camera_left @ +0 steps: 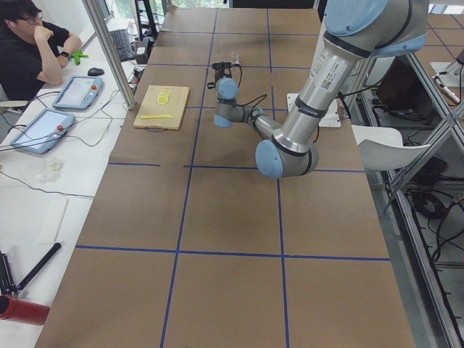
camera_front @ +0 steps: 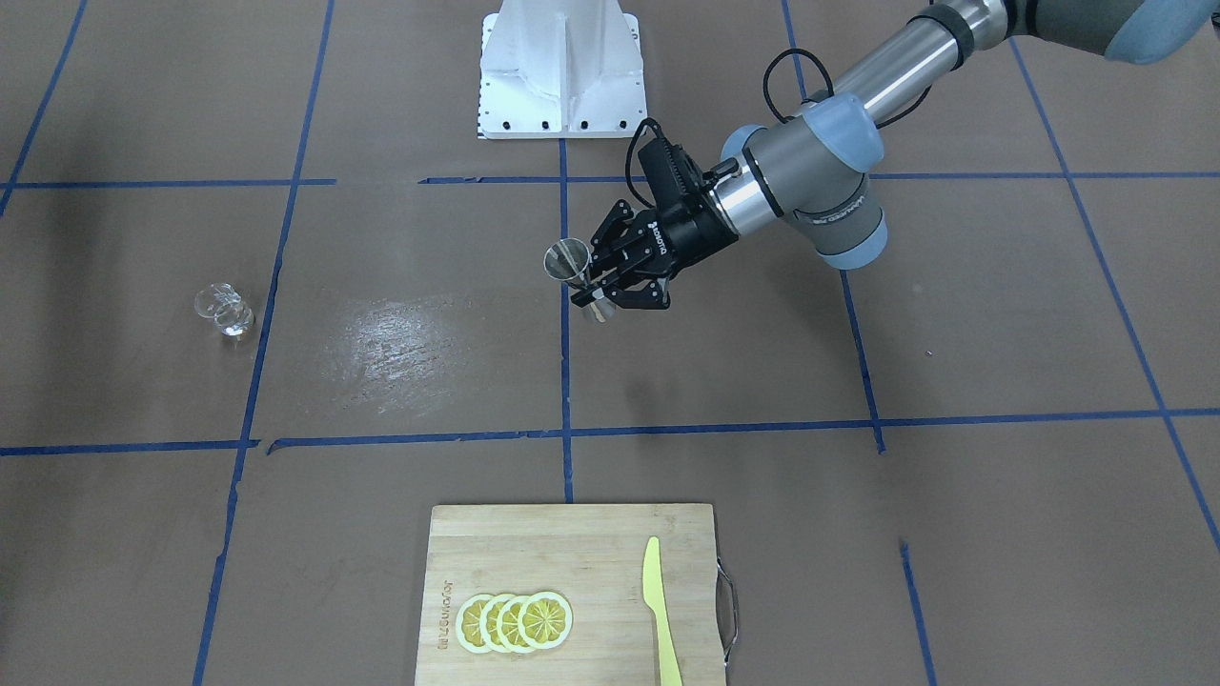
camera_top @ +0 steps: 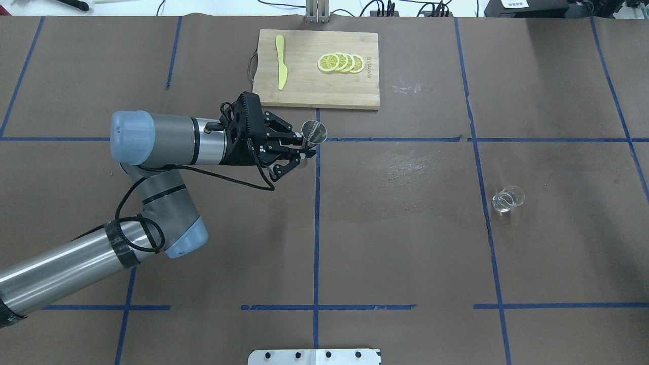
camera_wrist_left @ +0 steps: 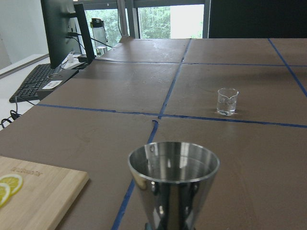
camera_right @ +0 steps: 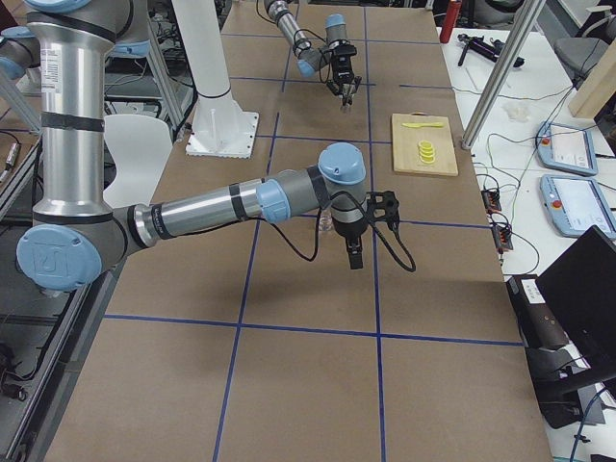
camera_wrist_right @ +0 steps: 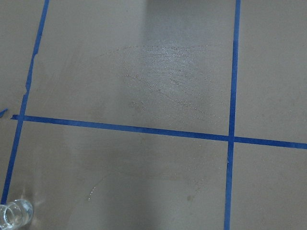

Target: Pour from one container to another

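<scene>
Left gripper (camera_top: 303, 153) clamped on jigger (camera_top: 314, 133) waist, mouth up, held off the table (camera_top: 405, 253) mid-width, near cutting board (camera_top: 319, 91) at operators' edge. Glass cup (camera_top: 507, 198) stands toward right edge, ungrasped. Right gripper (camera_right: 354, 252) near it, fingers: can't tell. Pre-pour stage I'd say; next needs right to grip cup, carry over jigger mouth

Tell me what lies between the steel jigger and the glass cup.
Between jigger and glass cup: only bare table, blue tape lines and a scuffed patch, per the overhead view.
</scene>
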Robot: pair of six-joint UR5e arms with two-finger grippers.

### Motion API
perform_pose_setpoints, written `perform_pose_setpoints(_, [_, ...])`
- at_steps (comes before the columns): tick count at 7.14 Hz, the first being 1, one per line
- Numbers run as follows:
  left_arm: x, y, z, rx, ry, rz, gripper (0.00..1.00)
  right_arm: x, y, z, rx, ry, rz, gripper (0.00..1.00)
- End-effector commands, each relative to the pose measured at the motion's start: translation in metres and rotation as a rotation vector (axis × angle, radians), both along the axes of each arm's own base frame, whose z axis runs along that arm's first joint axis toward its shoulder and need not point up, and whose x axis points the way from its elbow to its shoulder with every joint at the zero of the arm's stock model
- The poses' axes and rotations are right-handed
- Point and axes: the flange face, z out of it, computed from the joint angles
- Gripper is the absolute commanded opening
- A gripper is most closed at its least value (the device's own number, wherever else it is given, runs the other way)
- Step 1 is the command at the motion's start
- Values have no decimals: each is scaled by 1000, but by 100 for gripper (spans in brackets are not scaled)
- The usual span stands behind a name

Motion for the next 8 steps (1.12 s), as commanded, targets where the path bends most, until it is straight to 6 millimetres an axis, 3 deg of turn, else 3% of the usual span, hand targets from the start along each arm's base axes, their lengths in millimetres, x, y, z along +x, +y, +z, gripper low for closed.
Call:
perform_pose_setpoints(1, [12, 10, -11, -14, 16, 45, 0, -36, 7, -41, -55, -44, 53, 100])
perform_pose_setpoints(3, [11, 10, -6, -30, 13, 45, 0, -106, 9, -71, -31, -91, 211, 100])
perform_pose_setpoints(6, [11, 6, -7, -52, 22, 8, 0, -200, 33, -77, 16, -93, 414, 100])
perform_pose_setpoints(8, [11, 6, -4, -55, 19, 6, 0, -220, 77, -59, 123, -109, 476, 100])
